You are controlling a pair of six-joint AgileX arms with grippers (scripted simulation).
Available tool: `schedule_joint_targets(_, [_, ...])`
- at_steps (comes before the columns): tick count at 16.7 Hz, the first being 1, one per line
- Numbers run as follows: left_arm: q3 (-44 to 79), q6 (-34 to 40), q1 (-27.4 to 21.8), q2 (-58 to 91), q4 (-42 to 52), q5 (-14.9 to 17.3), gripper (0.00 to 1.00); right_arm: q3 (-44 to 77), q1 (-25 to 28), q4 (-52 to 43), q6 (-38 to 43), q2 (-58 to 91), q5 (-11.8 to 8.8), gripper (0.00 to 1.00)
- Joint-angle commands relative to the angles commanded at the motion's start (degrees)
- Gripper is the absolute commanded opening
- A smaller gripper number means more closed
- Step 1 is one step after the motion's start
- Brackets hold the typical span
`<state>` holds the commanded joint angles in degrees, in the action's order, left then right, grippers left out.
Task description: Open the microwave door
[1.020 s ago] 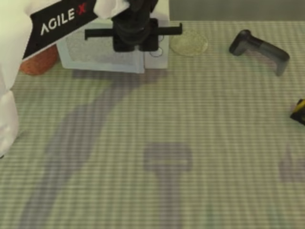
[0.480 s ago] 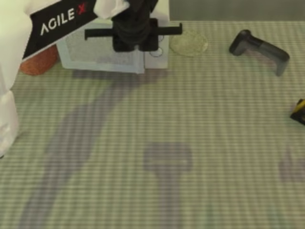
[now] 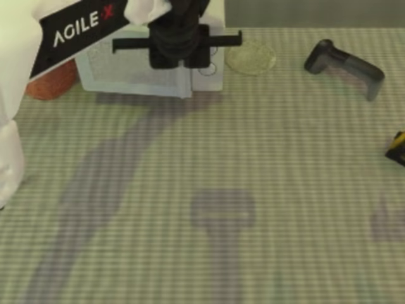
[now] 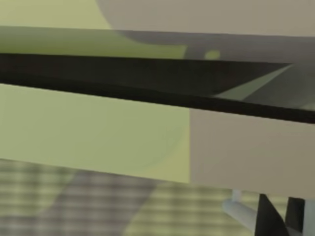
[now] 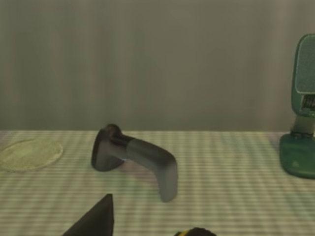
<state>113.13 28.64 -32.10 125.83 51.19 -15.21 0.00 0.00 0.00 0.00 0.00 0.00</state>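
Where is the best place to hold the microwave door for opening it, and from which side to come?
Probably the microwave door edge nearest the knob strip, approached from the front. The left end effector hangs there, hiding any handle.

White left arm [image 3: 16, 95], black band lettered AGILE X, black pincer [image 3: 180, 39].

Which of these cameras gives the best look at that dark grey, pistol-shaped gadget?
The right wrist view: the gadget sits nearly centred, seen from the side, head and curved handle both clear. The top view shows the same gadget from above, near the table's far right. The left wrist view does not show it at all.
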Motion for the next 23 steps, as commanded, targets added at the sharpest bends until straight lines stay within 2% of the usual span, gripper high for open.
schedule_joint_targets(7, [-8.2,-5.3,0.8,-5.3,-4.1,2.1,0.0,0.0,0.0,0.0,0.0,0.0,0.0,1.0])
schedule_joint_targets(23, [-8.3,-5.5,0.9,-5.6,-4.4,2.2,0.0,0.0,0.0,0.0,0.0,0.0,0.0,1.0])
